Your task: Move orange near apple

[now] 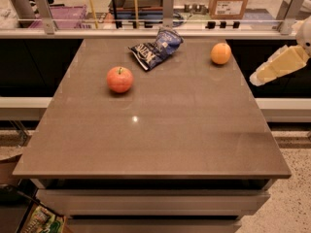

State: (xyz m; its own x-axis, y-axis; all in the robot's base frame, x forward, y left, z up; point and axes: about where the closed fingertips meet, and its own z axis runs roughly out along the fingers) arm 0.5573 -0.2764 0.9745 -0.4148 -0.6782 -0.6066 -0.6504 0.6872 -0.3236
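The orange [220,53] is small, round and evenly orange, and sits on the table near the far right edge. The apple [120,79] is red-orange with a short stem and sits left of the table's middle. The two fruits are well apart, with a chip bag between them. My gripper [259,76] is a pale cream shape at the right of the view, off the table's right edge. It is right of and a little nearer than the orange, pointing down-left, apart from the fruit and holding nothing I can see.
A blue chip bag [155,48] lies at the far middle of the brown table [155,140]. A railing with glass panels [167,6] runs behind the table's far edge. Boxes stand beyond it. The floor drops away on both sides.
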